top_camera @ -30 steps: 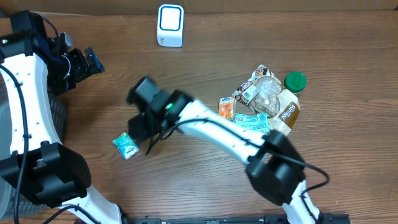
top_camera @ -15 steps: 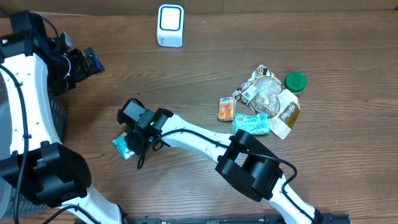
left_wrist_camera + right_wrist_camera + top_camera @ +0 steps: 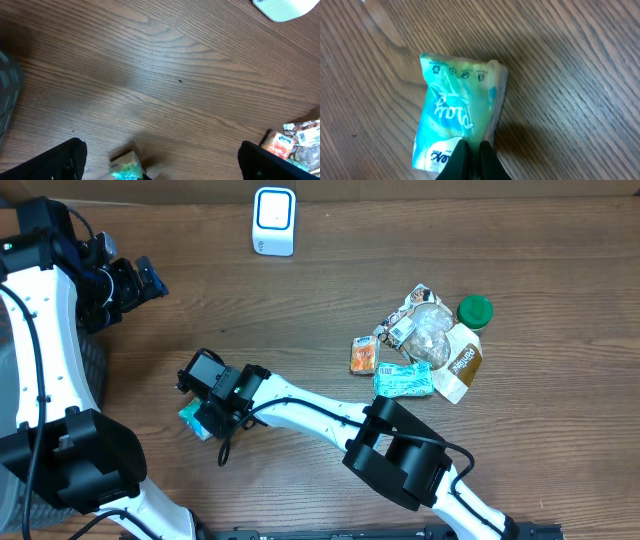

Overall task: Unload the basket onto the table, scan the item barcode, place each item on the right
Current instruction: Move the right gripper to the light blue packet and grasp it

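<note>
Right gripper [image 3: 472, 160] first: its two black fingers are squeezed together on the bottom corner of the small teal-and-white plastic packet [image 3: 457, 110], so it's closed and pinching that packet by the edge. The packet lies flat on the table, printed side up, with a crumpled top seam.

Biggest to smallest from there:

- brown wood-grain table [image 3: 300, 310], which everything sits on.
- the white right arm, stretching from the near edge across to the left-centre of the table. From overhead its black wrist covers most of the packet, and only a teal sliver [image 3: 190, 418] pokes out on the left.
- left gripper [image 3: 150, 277], up at the far left and well apart from everything. It's wide open and holding nothing; in its own wrist view both fingers sit at the bottom corners with the teal packet showing on the wood between them.
- white box-shaped scanner with a blue-ringed window [image 3: 274, 220], standing at the far edge, well away from the packet.
- a cluster of goods on the right side, all touching or overlapping: tan pouch with a green screw cap [image 3: 462, 360], crinkly clear bag with a brown-and-white printed top [image 3: 425, 330], flat teal pack [image 3: 404, 379], and a small orange sachet [image 3: 364, 355] just beside it.

The left wrist view also catches the packet [image 3: 125, 167], near its bottom edge.
</note>
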You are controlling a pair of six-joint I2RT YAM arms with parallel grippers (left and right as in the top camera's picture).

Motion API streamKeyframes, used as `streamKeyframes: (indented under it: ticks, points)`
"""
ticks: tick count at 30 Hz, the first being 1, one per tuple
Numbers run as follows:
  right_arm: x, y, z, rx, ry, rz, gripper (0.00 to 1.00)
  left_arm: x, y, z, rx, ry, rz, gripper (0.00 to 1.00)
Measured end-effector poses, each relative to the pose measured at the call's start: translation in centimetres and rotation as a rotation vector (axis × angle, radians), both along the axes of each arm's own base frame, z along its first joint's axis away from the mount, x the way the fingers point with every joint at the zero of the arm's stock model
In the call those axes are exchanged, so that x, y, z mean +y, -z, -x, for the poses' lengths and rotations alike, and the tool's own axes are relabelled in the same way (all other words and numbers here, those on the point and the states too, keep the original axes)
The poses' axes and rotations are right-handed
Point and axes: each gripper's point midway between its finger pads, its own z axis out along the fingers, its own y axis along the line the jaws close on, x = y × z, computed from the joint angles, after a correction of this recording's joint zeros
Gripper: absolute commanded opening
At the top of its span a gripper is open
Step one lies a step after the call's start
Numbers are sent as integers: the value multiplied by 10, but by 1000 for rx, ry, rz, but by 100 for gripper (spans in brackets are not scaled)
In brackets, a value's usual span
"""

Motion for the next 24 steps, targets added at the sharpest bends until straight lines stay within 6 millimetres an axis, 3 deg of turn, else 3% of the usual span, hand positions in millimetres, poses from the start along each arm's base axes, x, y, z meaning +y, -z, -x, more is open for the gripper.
streamKeyframes:
  ticks: [9,12,17,20,23,24]
  points:
    - [-22,-4,4,94,42,82,4,0,0,0,0,0,0,100]
    - [-43,-11,-22,132,157,94,4,0,0,0,0,0,0,100]
    - [-106,-17,-69,209,366,165,4,0,0,0,0,0,0,100]
    - [-135,-15,-88,236,445,197,4,0,0,0,0,0,0,100]
    - [-154,-14,-98,257,495,215,15,0,0,0,0,0,0,100]
    - [-158,-14,-99,264,505,221,22,0,0,0,0,0,0,100]
